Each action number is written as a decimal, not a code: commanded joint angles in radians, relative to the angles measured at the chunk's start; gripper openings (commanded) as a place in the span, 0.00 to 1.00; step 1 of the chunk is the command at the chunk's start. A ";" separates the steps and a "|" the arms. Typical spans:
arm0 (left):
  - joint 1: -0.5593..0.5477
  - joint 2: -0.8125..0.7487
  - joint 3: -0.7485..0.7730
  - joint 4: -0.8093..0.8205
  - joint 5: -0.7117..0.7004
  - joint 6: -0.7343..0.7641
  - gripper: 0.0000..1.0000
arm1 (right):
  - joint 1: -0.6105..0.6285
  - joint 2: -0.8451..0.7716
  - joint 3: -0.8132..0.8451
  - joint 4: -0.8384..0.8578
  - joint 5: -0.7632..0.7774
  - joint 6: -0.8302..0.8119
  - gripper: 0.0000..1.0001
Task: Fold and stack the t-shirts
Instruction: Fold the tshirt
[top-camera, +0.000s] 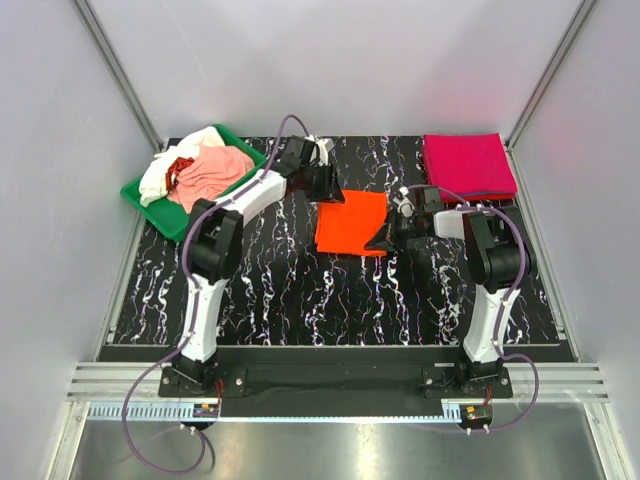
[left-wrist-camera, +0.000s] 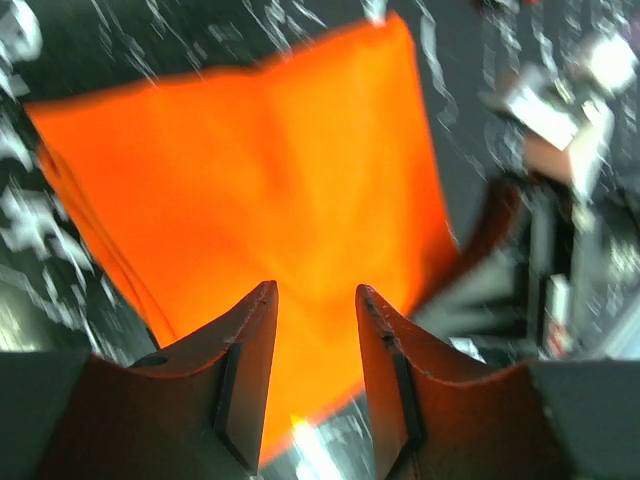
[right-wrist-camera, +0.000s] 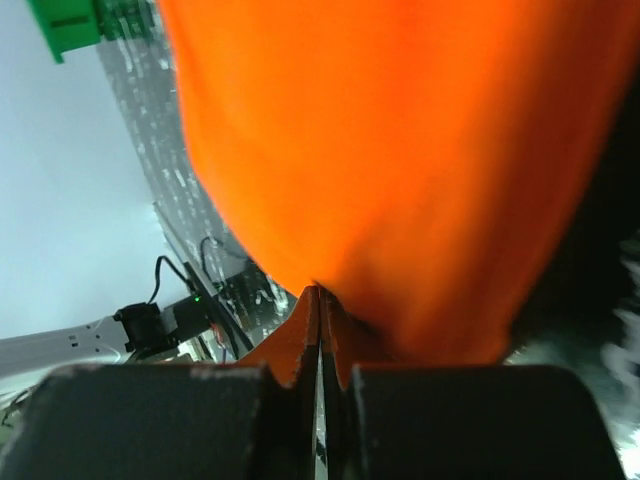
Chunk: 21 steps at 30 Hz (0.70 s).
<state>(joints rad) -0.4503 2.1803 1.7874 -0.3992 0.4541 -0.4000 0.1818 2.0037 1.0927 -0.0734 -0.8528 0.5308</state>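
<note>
A bright orange t-shirt (top-camera: 350, 222), folded into a rectangle, lies mid-table. My left gripper (top-camera: 328, 186) is open over its far left corner; in the left wrist view the spread fingers (left-wrist-camera: 245, 340) hover above the orange cloth (left-wrist-camera: 260, 190) with nothing between them. My right gripper (top-camera: 384, 240) is at the shirt's near right corner. In the right wrist view it (right-wrist-camera: 320, 296) is shut on the edge of the orange cloth (right-wrist-camera: 400, 150). A folded magenta-pink t-shirt (top-camera: 468, 165) lies at the back right. Pale pink (top-camera: 212, 168), white (top-camera: 160, 172) and red (top-camera: 182, 166) t-shirts are heaped in the tray.
A green plastic tray (top-camera: 140, 195) stands at the back left corner of the black marbled table (top-camera: 300, 290). White walls close in the left, back and right sides. The two arms reach toward each other across the orange shirt.
</note>
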 joint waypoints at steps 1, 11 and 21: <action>0.010 0.091 0.136 0.048 -0.069 0.015 0.42 | -0.019 -0.016 -0.033 0.001 0.058 -0.049 0.02; 0.045 0.220 0.240 0.043 -0.081 0.079 0.42 | -0.019 -0.166 -0.085 -0.080 0.087 -0.061 0.05; 0.059 -0.072 0.161 -0.012 -0.114 0.138 0.45 | -0.024 -0.103 -0.036 -0.166 0.253 -0.055 0.04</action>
<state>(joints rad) -0.3935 2.3219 1.9659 -0.4351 0.3702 -0.3054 0.1612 1.9041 1.0119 -0.1844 -0.6712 0.4900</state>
